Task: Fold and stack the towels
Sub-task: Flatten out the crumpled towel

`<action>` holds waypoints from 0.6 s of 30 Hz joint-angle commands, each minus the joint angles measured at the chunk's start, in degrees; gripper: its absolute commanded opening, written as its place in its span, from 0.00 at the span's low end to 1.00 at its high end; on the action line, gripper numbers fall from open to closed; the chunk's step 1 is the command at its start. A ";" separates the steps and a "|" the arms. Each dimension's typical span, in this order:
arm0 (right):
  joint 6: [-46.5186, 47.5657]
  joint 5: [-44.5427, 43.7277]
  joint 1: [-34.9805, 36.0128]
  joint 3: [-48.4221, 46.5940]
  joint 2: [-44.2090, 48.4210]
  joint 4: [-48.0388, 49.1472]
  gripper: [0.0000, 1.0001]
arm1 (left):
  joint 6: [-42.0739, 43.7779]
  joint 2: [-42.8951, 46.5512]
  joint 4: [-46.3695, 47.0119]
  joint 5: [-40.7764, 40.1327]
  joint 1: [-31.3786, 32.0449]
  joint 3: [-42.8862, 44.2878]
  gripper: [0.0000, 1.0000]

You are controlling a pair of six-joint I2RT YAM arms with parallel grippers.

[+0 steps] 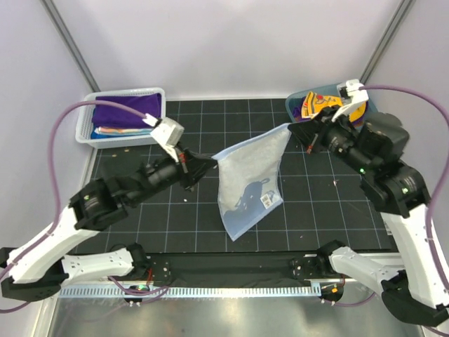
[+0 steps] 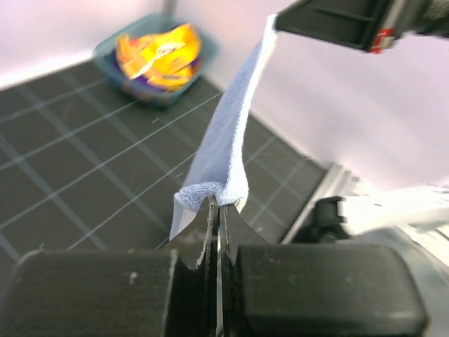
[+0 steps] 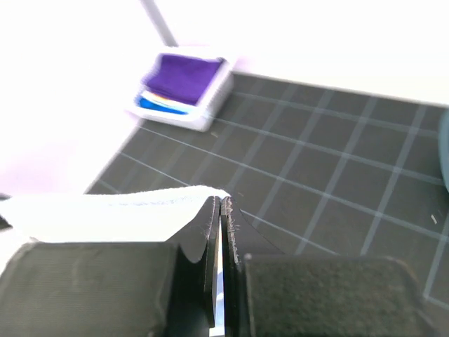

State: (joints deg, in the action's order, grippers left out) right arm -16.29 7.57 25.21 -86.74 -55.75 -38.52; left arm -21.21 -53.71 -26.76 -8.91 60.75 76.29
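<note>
Above the middle of the black mat (image 1: 316, 210), in the overhead view, one light blue towel (image 1: 249, 179) hangs stretched between two arms. The left gripper (image 1: 212, 163) pinches its left upper corner and the right gripper (image 1: 291, 128) its right upper corner, which is held higher. The cloth is thin and soft, and its lower tip points at the near edge. It carries a dark print and one small white label (image 1: 266, 200), whose writing is too small to read. At the far left, a white mesh basket (image 1: 119, 139) holds one purple towel (image 1: 126, 109) folded flat on top, with orange and blue edges beneath it. At the far right, a teal tub (image 1: 293, 107) holds a crumpled yellow-orange cloth (image 1: 324, 104) with navy patches.

From the left wrist, both black fingers are pressed together on a rolled terry hem of the light blue towel (image 2: 224, 147). The cloth rises in a taut strip to the right gripper (image 2: 280, 21) at the top. The teal tub (image 2: 151, 95) is blurred beyond.

From the right wrist, the fingers are clamped flat on the pale towel corner (image 3: 105, 214), with no gap showing between them. The basket (image 3: 186, 116) with the purple towel (image 3: 186, 70) sits at the far corner of the ruled mat.
</note>
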 commanded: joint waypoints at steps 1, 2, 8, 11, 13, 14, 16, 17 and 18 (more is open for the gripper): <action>0.47 6.83 -0.25 -4.93 1.95 0.03 0.01 | 2.84 2.64 -1.80 8.73 0.24 4.38 0.00; 0.13 8.49 -0.25 -5.37 2.83 0.11 0.01 | 2.76 3.17 -1.97 11.69 0.24 4.83 0.00; -0.75 14.56 -0.25 -7.56 4.68 0.73 0.01 | 2.40 5.81 -1.98 16.98 0.24 6.94 0.00; -1.72 15.89 -0.25 -9.40 4.86 1.25 0.01 | 1.26 6.43 -1.98 17.52 0.24 7.90 0.00; -2.07 15.81 -0.25 -10.29 3.81 1.26 0.01 | 0.82 6.78 -1.89 16.56 0.24 8.35 0.00; -2.34 15.46 -0.25 -10.81 3.02 1.08 0.01 | 0.39 6.78 -1.98 15.25 0.24 8.61 0.00; -2.60 13.79 -0.25 -11.52 0.04 0.56 0.01 | 0.64 6.52 -2.67 10.24 0.24 9.40 0.00; -2.60 13.09 -0.25 -11.26 -1.02 0.47 0.01 | 0.82 6.08 -3.03 8.14 0.24 9.75 0.00; -2.60 10.99 -0.25 -10.74 -2.08 0.38 0.01 | 1.00 5.55 -3.64 3.24 0.24 10.54 0.00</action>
State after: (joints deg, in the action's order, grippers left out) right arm -18.13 22.04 25.17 -97.30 -53.58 -38.57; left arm -20.58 -47.90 -29.06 2.79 60.75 83.85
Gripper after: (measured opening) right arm 0.076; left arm 0.017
